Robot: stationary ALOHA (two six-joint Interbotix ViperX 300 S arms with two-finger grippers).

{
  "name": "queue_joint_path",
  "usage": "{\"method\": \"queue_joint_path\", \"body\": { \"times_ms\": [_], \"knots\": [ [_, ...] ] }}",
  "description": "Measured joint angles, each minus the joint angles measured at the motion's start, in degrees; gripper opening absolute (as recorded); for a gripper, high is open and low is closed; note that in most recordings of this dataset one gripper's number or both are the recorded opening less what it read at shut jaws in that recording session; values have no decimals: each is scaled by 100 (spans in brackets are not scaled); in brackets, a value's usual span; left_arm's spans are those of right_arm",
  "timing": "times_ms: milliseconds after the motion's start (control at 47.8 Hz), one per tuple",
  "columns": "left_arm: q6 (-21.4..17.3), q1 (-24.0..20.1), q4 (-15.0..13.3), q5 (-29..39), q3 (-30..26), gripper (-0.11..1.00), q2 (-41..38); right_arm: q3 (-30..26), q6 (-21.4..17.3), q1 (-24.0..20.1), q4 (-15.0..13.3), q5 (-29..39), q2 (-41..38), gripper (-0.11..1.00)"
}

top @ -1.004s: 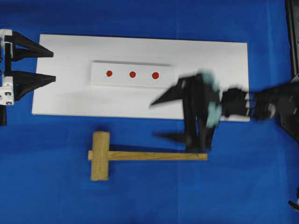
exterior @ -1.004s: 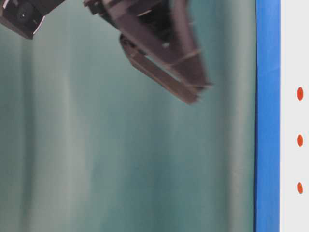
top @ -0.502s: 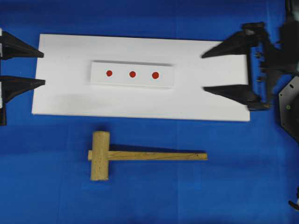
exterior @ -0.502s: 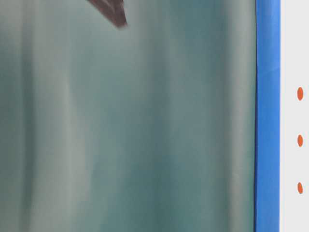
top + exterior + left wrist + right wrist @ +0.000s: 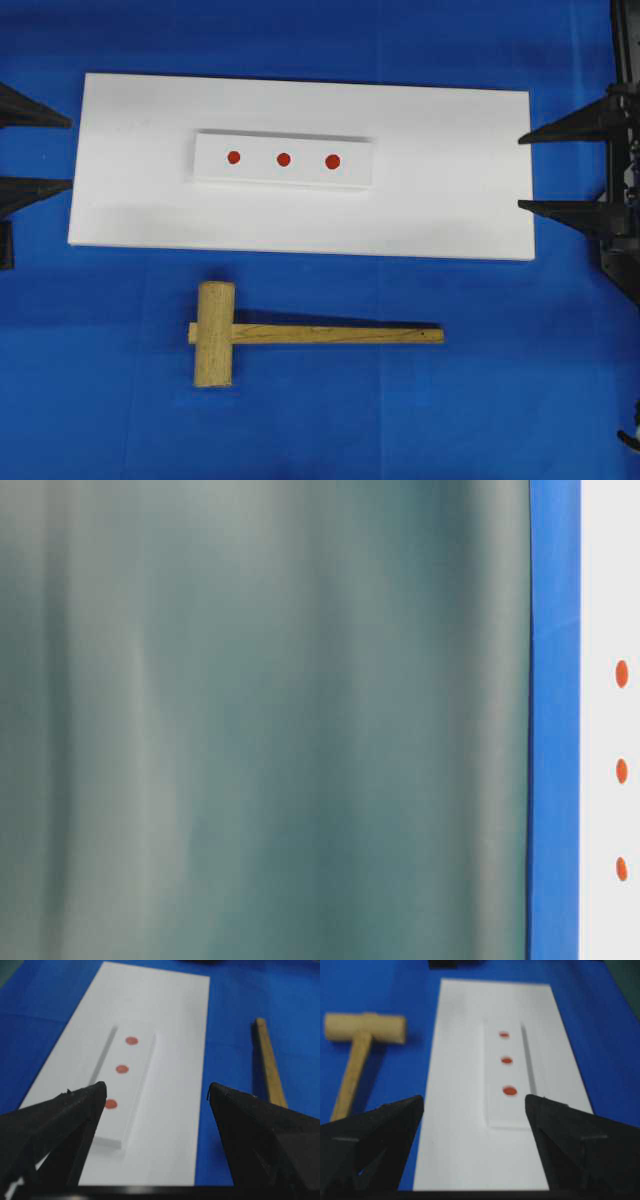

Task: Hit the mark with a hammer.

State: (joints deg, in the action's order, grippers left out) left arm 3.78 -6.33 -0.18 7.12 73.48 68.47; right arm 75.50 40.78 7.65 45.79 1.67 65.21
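While both arms sit parked at opposite short ends of the white board (image 5: 450, 210), the hammer (image 5: 218, 334) lies untouched on the blue cloth just below the board's long edge, head under the leftmost red mark (image 5: 233, 157), handle running rightward, free for a grasp. Left gripper (image 5: 30, 150) and right gripper (image 5: 560, 168): fingers wide, empty. No containers present.
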Motion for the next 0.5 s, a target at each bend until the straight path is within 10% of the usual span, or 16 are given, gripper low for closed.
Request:
{"method": "queue_joint_path", "body": {
  "times_ms": [502],
  "knots": [
    [0,0,0,-246,404,77,79,598,-26,-360,316,-756,-44,75]
  ]
}}
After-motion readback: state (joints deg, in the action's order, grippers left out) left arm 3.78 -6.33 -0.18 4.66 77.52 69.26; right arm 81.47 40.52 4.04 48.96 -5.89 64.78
